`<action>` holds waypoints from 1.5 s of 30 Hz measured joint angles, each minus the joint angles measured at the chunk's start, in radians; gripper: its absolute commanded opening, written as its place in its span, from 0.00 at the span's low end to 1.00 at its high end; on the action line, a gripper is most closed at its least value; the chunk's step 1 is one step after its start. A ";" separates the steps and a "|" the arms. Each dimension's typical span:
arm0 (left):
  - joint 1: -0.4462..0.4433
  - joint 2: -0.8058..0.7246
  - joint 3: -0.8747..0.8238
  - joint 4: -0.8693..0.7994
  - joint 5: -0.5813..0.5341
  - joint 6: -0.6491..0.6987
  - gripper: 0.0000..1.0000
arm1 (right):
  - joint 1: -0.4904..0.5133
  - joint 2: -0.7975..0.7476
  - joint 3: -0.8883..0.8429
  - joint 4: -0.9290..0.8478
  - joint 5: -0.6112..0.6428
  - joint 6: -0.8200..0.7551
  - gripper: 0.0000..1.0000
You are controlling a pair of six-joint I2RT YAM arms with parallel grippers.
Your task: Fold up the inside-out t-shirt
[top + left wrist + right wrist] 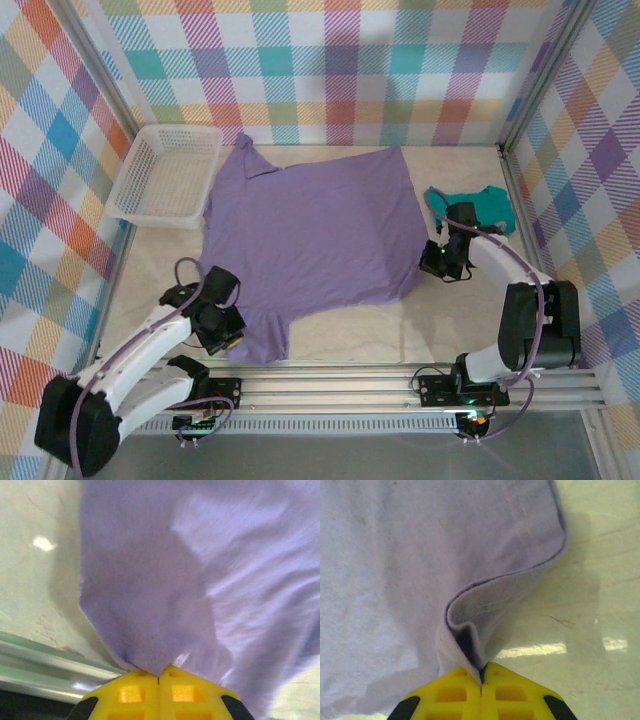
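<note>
Yellow ribbed fingertips of the left gripper (159, 682) sat at the bottom edge of the left wrist view, pressed together with no gap, and a corner of the lavender-purple short-sleeved cotton t-shirt (200, 580) was pinched between them. From the pinch the cloth fanned up across the middle and right of the frame, with the pale beige table (30, 580) at the left and a silver aluminium rail (40, 655) at the lower left. In the right wrist view the right gripper (481, 680) looked the same: its yellow tips met at the bottom centre and clamped a folded, stitched hem of the t-shirt (395, 555), which filled the left and upper part of the frame, bare table (590, 630) lying to the right

From above, the t-shirt (310, 235) lay spread mostly flat across the centre of the table (350, 335). The left gripper (232, 338) held its lower left corner, and the right gripper (428, 265) held its right edge, right of centre. A white plastic mesh basket (165, 175) stood at the upper left, just beside the shirt. A smaller crumpled teal-green garment (490, 205) lay at the right, just above the right gripper in the frame and apart from the shirt. Bright plaid walls (330, 70) enclosed the table
</note>
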 measured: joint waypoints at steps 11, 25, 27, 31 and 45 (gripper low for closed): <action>0.349 0.101 0.278 0.012 0.090 0.214 0.00 | -0.007 0.058 0.129 -0.025 0.015 -0.005 0.07; 0.441 0.404 0.475 0.161 0.131 0.374 0.00 | -0.008 0.311 0.364 -0.020 0.024 -0.032 0.08; 0.451 0.426 0.487 0.174 0.131 0.378 0.00 | -0.008 0.323 0.380 -0.020 0.027 -0.032 0.08; 0.476 0.467 0.514 0.198 0.132 0.386 0.00 | -0.008 0.361 0.423 -0.026 0.042 -0.039 0.09; 0.494 0.605 0.598 0.234 0.135 0.397 0.00 | -0.007 0.492 0.582 -0.036 0.040 -0.050 0.10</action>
